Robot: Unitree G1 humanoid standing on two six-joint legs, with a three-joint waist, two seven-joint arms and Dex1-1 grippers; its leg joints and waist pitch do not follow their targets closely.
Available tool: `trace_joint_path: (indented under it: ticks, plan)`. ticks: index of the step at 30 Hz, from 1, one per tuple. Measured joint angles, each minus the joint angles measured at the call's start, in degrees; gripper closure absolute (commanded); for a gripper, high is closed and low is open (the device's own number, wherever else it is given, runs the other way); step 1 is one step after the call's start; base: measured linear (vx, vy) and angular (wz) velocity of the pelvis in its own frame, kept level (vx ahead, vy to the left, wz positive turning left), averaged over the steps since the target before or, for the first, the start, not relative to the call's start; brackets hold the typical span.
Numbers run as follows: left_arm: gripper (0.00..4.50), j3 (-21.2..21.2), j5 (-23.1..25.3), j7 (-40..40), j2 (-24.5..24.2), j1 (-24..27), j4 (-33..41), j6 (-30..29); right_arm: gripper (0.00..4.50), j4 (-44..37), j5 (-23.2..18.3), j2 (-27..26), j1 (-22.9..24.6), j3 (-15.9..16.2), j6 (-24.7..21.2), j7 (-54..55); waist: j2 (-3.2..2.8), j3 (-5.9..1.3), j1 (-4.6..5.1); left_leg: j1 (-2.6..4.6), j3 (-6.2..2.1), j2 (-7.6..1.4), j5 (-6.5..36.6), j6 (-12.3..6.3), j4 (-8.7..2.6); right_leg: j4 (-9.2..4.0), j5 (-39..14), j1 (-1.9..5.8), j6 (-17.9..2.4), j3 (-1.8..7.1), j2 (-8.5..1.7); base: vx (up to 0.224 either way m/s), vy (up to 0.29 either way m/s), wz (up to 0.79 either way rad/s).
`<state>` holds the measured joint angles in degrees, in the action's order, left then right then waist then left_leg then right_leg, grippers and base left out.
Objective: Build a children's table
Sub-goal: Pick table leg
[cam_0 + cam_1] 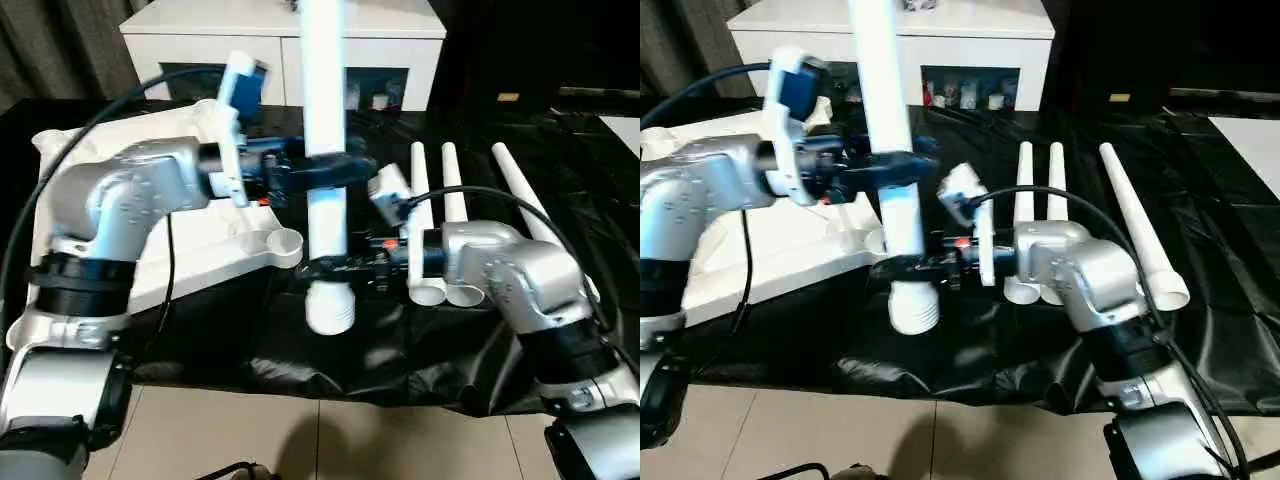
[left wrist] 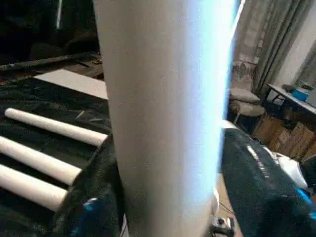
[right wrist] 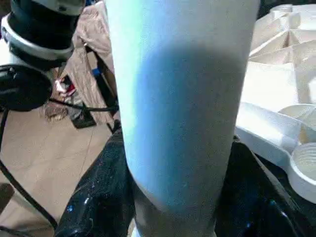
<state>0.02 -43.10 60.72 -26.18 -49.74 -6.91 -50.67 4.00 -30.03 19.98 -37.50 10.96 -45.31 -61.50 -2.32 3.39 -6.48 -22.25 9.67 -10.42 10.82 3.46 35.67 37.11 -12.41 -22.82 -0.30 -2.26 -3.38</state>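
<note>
One white table leg (image 1: 325, 80) stands upright above the black cloth, threaded end (image 1: 330, 305) down. My right gripper (image 1: 332, 266) is shut on it low down, just above the thread. My left gripper (image 1: 326, 172) sits around the same leg higher up; whether it still clamps the leg is unclear. The white tabletop (image 1: 200, 235) lies underside up to the left, and its near round corner socket (image 1: 287, 243) is just left of the leg's lower end. In the right wrist view the black fingers (image 3: 103, 187) press both sides of the leg (image 3: 177, 113).
Three more white legs (image 1: 450, 200) lie side by side on the black cloth (image 1: 400, 340) to the right, one (image 1: 525, 195) set slightly apart. A white cabinet (image 1: 280, 30) with dark doors stands behind. The cloth's front edge drops to a tiled floor (image 1: 300, 430).
</note>
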Motion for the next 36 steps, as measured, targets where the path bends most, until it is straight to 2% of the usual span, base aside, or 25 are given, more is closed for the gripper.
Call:
trace_joint_path:
  ticks: [4, 7, 10, 13, 14, 15, 16, 17, 19, 21, 24, 26, 27, 30, 33, 36]
  plan:
    - [1.06, 1.4, -0.9, 0.0, -0.3, 0.3, 0.4, -0.6, 2.66, -1.8, -1.9, 1.5, 2.0, -3.2, -1.3, 0.7, 0.00, 0.00, -0.07, 0.00, 0.00, 0.01, 0.0, 0.00, 0.01, 0.00, 0.0, 0.01, 0.0, 0.01, -0.01, 0.000, 0.000, 0.00]
    - [0.70, 3.0, -2.4, 0.4, -1.1, 1.0, 1.0, -1.0, 2.67, -3.4, -3.3, 3.3, 4.0, -5.5, -2.5, 1.2, 0.00, 0.00, -0.06, 0.02, 0.00, 0.00, 0.0, 0.00, 0.00, 0.00, 0.0, 0.01, 0.0, 0.00, -0.01, 0.000, 0.000, 0.00]
    - [0.56, 4.1, -2.4, -0.2, -1.6, 3.5, 1.7, -0.9, 2.67, -4.1, -4.1, 4.0, 6.0, -7.7, -3.4, 2.0, -0.17, -0.07, 0.08, 0.02, -0.01, -0.01, 0.0, 0.01, 0.00, 0.00, 0.0, 0.01, 0.0, -0.01, 0.00, 0.000, 0.000, 0.00]
    - [0.37, 5.5, -0.1, -4.1, -1.6, 7.2, 1.3, 1.4, 2.67, -5.5, -3.4, 4.3, 7.0, -8.3, -3.1, 4.3, -0.55, -0.06, 0.37, 0.03, 0.00, 0.00, 0.0, 0.02, 0.01, 0.02, 0.0, 0.00, 0.1, 0.01, 0.00, 0.000, 0.000, 0.00]
    - [0.18, 6.1, 1.5, -6.5, -1.6, 8.1, 1.0, 2.9, 2.67, -6.1, -2.4, 4.4, 7.3, -8.3, -2.0, 5.6, -0.58, -0.07, 0.41, 0.04, -0.02, -0.02, 0.0, 0.05, 0.00, 0.01, 0.0, 0.01, 0.1, -0.01, 0.02, 0.000, 0.000, 0.00]
    - [0.18, 7.4, 5.8, -12.9, -1.5, 10.2, 1.0, 6.5, 2.67, -6.4, 1.2, 3.6, 7.7, -8.4, 1.4, 9.9, -0.76, -0.22, 0.67, 0.09, -0.03, -0.05, 0.0, 0.07, 0.00, 0.00, 0.0, 0.07, 0.1, -0.01, 0.03, 0.000, 0.000, 0.00]
    - [0.11, 8.4, 8.1, -16.1, -1.6, 11.7, 0.5, 7.9, 2.67, -6.3, 3.0, 3.7, 8.2, -8.6, 3.2, 12.1, -0.82, -0.23, 0.87, 0.06, -0.03, -0.04, 0.0, 0.09, 0.00, 0.00, 0.1, 0.05, 0.1, -0.02, 0.03, 0.000, 0.000, 0.00]
    - [0.04, 9.0, 12.7, -21.9, -1.8, 14.9, 1.9, 10.8, 2.67, -6.0, 7.2, 2.9, 8.9, -8.6, 7.1, 17.0, -0.82, -0.23, 1.11, 0.08, -0.03, -0.05, -0.1, 0.11, -0.02, -0.02, 0.1, 0.06, 0.1, -0.01, 0.03, 0.000, 0.000, 0.00]
    - [0.04, 9.2, 19.9, -30.0, -0.8, 21.4, 5.2, 15.8, 2.67, -5.9, 12.9, 1.2, 10.1, -8.8, 11.9, 24.7, -0.66, -0.23, 1.60, 0.05, 0.00, -0.06, -0.1, 0.12, -0.08, -0.08, 0.1, 0.02, 0.1, -0.01, 0.03, 0.000, 0.000, 0.00]
    - [0.04, 9.4, 25.6, -36.4, 1.4, 27.1, 8.4, 19.4, 2.67, -6.2, 16.6, -0.7, 11.2, -8.6, 14.0, 30.7, -0.36, -0.16, 1.52, -0.10, -0.03, -0.10, -0.1, 0.13, -0.07, -0.13, 0.1, -0.09, 0.2, -0.11, 0.04, 0.000, 0.000, 0.00]
    - [0.04, 11.3, 30.8, -45.9, 7.4, 34.2, 17.8, 21.6, 2.67, -10.0, 16.5, -7.4, 15.6, -11.0, 13.6, 37.7, -0.04, -0.27, 1.39, -0.12, -0.01, -0.13, 0.0, 0.03, -0.11, -0.21, 0.0, -0.07, 0.2, -0.14, 0.04, 0.000, 0.000, 0.00]
    - [0.04, 11.9, 34.3, -51.3, 9.9, 38.8, 21.8, 24.4, 2.67, -13.4, 15.2, -11.4, 19.7, -11.1, 13.5, 40.2, -0.05, -0.27, 1.35, -0.15, 0.00, -0.14, 0.0, 0.01, -0.14, -0.30, 0.0, -0.07, 0.2, -0.15, 0.04, 0.000, 0.000, 0.00]
    - [0.04, 12.9, 34.8, -53.1, 11.9, 41.0, 23.8, 25.0, 2.67, -14.9, 14.8, -12.1, 21.8, -11.1, 13.6, 40.5, -0.04, -0.28, 1.31, -0.10, 0.02, -0.13, 0.0, -0.02, -0.13, -0.33, 0.0, 0.01, 0.2, -0.13, 0.02, 0.000, 0.000, 0.00]
    - [0.04, 12.6, 36.2, -55.4, 12.8, 45.3, 25.6, 25.4, 2.67, -15.4, 14.9, -12.6, 24.6, -10.5, 14.6, 41.7, 0.02, -0.28, 1.35, -0.09, 0.03, -0.12, 0.0, 0.01, -0.10, -0.37, 0.2, 0.04, 0.3, -0.08, 0.03, 0.000, 0.000, 0.00]
    - [0.04, 11.8, 37.1, -57.3, 14.1, 47.2, 27.7, 26.5, 2.67, -15.8, 15.2, -13.8, 26.4, -10.4, 17.2, 43.4, -0.69, -0.31, 1.53, 0.09, 0.02, -0.11, 0.0, 0.01, -0.13, -0.65, 0.2, 0.27, 0.7, -0.06, 0.03, 0.000, 0.000, 0.00]
    - [0.04, 8.7, 37.9, -57.8, 16.1, 50.0, 30.7, 27.2, 2.67, -17.2, 16.0, -14.1, 30.0, -10.4, 18.5, 44.1, -1.00, -0.35, 1.57, 0.22, 0.01, -0.11, 0.0, 0.01, -0.18, -0.86, 0.2, 0.48, 0.9, -0.07, 0.03, 0.000, 0.000, 0.00]
